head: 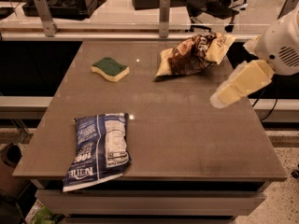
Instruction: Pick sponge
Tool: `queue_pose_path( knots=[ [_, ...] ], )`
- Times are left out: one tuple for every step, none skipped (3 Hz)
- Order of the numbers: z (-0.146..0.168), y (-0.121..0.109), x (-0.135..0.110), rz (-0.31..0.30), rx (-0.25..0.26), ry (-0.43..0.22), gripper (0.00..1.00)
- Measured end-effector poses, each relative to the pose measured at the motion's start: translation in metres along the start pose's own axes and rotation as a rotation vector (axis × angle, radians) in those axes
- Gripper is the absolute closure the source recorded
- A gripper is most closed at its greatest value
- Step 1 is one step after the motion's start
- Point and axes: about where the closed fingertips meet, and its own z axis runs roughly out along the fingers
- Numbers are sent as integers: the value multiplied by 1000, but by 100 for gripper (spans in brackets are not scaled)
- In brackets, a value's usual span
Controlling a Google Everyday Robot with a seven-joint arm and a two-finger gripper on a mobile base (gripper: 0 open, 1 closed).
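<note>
Camera view: grey worktop [187, 139] carrying a blue bag [99, 146] at front left and a brown bag [191, 55] at back right. Gripper [219, 98], pale yellow, hangs over the right side, touching nothing; fully open. Sponge [110, 68] lies flat at back left, green side up, well apart from the gripper.

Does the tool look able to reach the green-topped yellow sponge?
Probably yes: the tool hovers over the right edge of the brown table, with bare surface between it and the green-topped yellow sponge.
</note>
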Motion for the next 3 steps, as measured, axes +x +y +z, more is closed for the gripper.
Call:
queue_pose_path(
  knots=[
    [28,5,-21,119,0,-141,0],
    [24,-8,-36,123,54,-197,0],
    [24,-8,-36,122,55,-196,0]
  ],
)
